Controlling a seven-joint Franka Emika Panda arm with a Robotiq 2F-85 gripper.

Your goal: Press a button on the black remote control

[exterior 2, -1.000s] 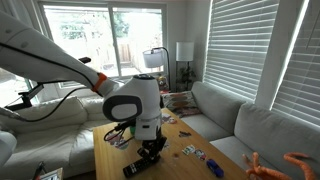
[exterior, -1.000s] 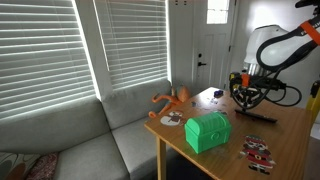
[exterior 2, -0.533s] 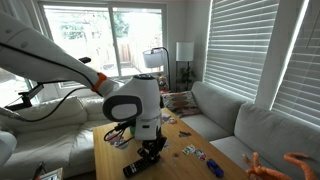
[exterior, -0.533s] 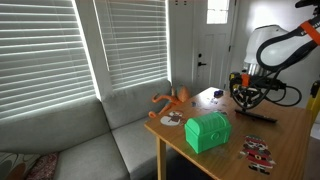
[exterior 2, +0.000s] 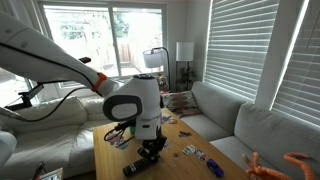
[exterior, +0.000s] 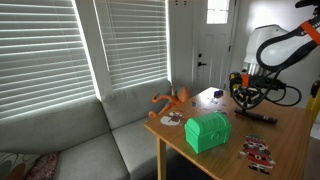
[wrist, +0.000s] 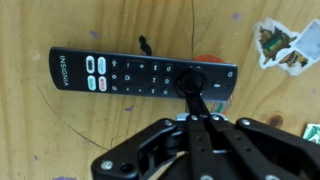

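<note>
Pincer: the black two-fingered metal pincer (wrist: 193,90) comes in from the bottom of the wrist view. Its fingers are pressed together into a single tip, with nothing between them.
Contact: that tip sits on the round ring of keys towards the right end of the remote, as the wrist view shows it.
Remote: the slim, flat black rectangular remote control (wrist: 130,75) lies face up across the wrist view. It has rows of small keys, and white and red ones near its left end. In both exterior views it is a dark bar (exterior 2: 135,168) under the pincer (exterior: 257,116).
Worktop: a scuffed brown wooden worktop (wrist: 60,140) carries the remote.
Figure toy: a flat red-and-white figure toy (wrist: 280,45) lies in front of the remote in the first exterior view, not touching it.
Arm: the white robot arm (exterior: 275,45) bends down over the worktop.
Chest: a green plastic treasure chest (exterior: 208,131) stands near the worktop's edge, well apart from the remote.
Orange toy: an orange long-limbed toy (exterior: 172,100) lies at the corner nearest the sofa.
Sofa: a grey fabric sofa (exterior: 90,140) stands beside the worktop, beneath the window blinds.
</note>
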